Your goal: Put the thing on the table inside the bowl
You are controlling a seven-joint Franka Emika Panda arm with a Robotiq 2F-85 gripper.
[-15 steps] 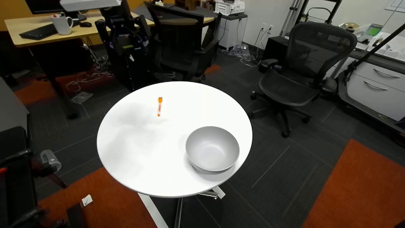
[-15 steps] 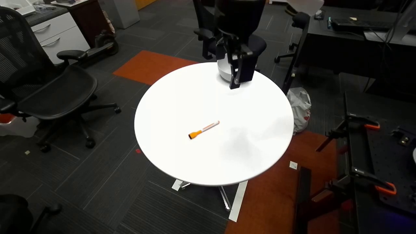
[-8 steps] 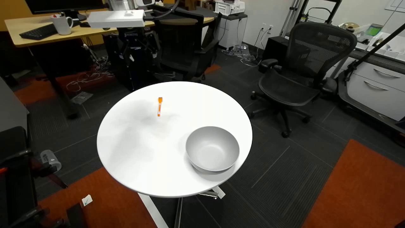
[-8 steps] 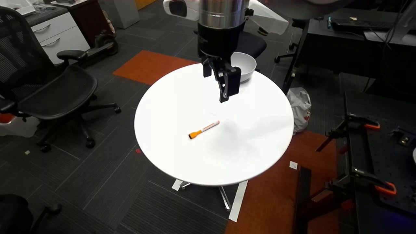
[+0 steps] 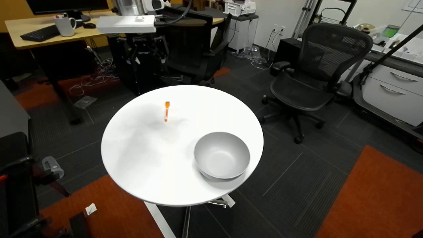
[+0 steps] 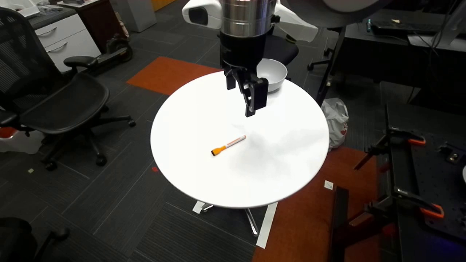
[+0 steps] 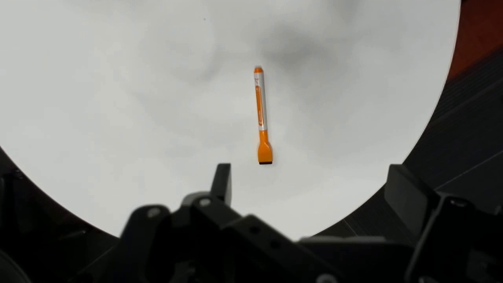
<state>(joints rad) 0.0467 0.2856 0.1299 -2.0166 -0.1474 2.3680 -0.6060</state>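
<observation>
In an exterior view, an orange-and-white marker (image 5: 167, 111) lies far left on the round worktop (image 5: 175, 155), the grey bowl (image 5: 222, 157) near right. Above, the empty end effector (image 7: 310, 177) gapes wide. Probably the approach step: next, align with the marker, descend, grip.

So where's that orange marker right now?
In an exterior view, the orange marker lies on the far half of the white table, up and left of the grey bowl.
</observation>
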